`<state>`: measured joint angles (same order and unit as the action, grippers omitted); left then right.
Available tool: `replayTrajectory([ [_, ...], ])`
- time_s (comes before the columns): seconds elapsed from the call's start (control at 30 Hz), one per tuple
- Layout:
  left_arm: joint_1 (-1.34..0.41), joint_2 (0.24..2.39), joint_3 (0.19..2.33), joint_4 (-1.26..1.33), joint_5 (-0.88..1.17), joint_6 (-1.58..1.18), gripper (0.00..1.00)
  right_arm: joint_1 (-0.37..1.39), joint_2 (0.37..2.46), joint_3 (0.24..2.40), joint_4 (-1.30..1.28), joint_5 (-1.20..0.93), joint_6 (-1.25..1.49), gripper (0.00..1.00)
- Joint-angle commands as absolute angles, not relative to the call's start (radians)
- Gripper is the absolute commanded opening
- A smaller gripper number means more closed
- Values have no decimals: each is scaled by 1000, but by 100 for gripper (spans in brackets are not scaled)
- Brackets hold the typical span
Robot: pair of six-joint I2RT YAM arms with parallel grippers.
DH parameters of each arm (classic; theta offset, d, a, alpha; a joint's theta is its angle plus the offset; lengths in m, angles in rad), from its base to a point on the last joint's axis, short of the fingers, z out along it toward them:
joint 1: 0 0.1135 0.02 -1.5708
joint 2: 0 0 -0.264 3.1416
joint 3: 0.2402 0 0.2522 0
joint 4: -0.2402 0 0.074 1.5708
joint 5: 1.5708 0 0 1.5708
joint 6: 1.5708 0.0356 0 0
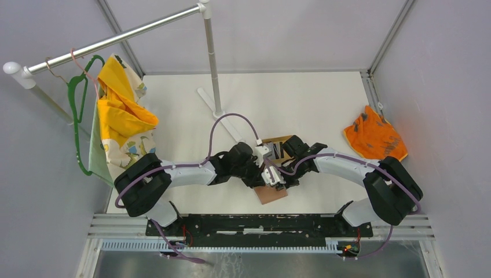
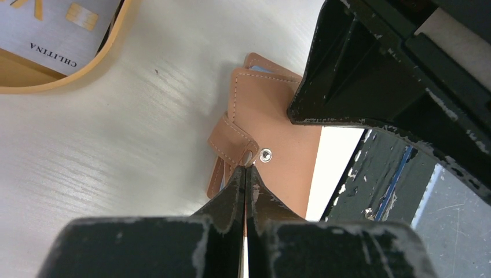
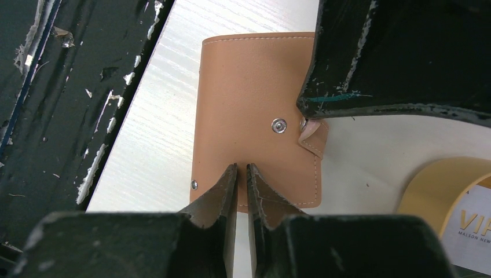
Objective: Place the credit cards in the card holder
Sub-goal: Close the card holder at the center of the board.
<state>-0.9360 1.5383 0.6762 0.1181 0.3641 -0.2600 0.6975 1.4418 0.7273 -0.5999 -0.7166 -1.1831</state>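
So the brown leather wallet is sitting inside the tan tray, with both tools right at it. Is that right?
Not quite. The wallet lies on the white table beside the tan tray, not inside it; the tray holds a card instead. The left wrist view shows this. The left tool and the right tool are indeed right at the wallet.

Left arm (image 1: 179,172) and right arm (image 1: 347,165): white link shells with bulky black joint housings. A purple cable (image 1: 215,124) runs along each arm and arches high off the left one. Left gripper (image 2: 246,171) and right gripper (image 3: 242,169): black wedge-shaped fingers (image 2: 226,200), paint chipped to pale flecks along the edges. One finger carries a teal smear (image 3: 336,97).
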Motion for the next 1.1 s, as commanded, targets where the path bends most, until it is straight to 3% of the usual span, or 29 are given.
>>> replayTrajectory([
  [0.0,-953,1522,706,70,334,-189,2,703,1451,733,-589,-696,-1194,16],
  [0.5,-971,1533,717,69,339,-193,2,690,1337,702,-599,-836,-1306,22],
  [0.83,-973,1498,698,96,328,-206,2,690,1229,609,-448,-845,-1284,28],
  [1.07,-978,1474,688,101,327,-197,2,696,1171,544,-388,-831,-1323,23],
])
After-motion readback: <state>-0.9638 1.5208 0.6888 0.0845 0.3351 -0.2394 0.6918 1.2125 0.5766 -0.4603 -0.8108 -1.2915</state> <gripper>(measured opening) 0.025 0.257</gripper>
